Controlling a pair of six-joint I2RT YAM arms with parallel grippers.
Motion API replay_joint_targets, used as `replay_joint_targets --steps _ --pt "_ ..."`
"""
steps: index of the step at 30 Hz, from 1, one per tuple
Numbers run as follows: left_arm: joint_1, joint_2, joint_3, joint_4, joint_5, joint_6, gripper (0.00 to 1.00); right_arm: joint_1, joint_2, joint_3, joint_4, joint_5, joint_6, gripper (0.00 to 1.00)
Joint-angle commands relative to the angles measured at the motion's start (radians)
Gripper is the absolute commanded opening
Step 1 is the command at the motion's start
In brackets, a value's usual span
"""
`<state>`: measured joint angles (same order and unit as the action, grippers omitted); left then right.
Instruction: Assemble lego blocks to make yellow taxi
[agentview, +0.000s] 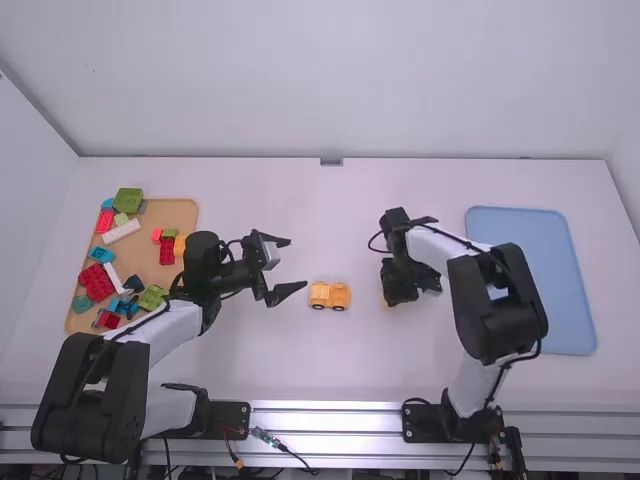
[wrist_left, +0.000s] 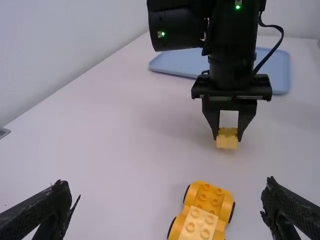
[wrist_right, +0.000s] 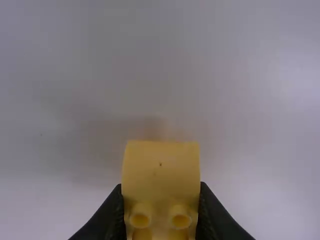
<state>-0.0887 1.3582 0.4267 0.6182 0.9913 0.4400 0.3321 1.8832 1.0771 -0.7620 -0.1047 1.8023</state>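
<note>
The white surface (agentview: 300, 220) carries everything. On the right side lies a blue tray (agentview: 535, 260), and on the left a tan tray (agentview: 184, 214) of mixed blocks (agentview: 97, 283), red, green, blue and white among them. The left pincer (agentview: 297, 265) stands between the tan tray and the car, its fingers spread wide with nothing between them. The right pincer (agentview: 402, 284) is between the car and the blue tray, closed on a small block.

The toy car (wrist_left: 205, 207) sits on the surface near the middle, between the two pincers and touching neither. It is a warm orange-yellow with dark wheels along its sides. One end is low and shows bare round studs; on the other sits a paler, studded piece. The small block (wrist_right: 161, 167), gripped from both sides, is plain yellow, with a smooth face, a few tiny dark specks and two hollow round studs.
</note>
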Motion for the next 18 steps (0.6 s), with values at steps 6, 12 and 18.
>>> replay_joint_targets --steps 6,12,18 --pt "0.005 -0.018 -0.004 0.000 0.014 -0.005 0.99 0.087 0.013 0.018 -0.002 0.174 0.238 0.00" --pt "0.003 -0.018 -0.004 0.000 0.014 -0.005 0.99 0.132 0.013 0.016 0.050 0.236 0.262 0.00" --pt "0.003 -0.019 -0.004 0.000 0.013 -0.005 0.99 0.147 0.013 0.016 0.063 0.259 0.286 0.00"
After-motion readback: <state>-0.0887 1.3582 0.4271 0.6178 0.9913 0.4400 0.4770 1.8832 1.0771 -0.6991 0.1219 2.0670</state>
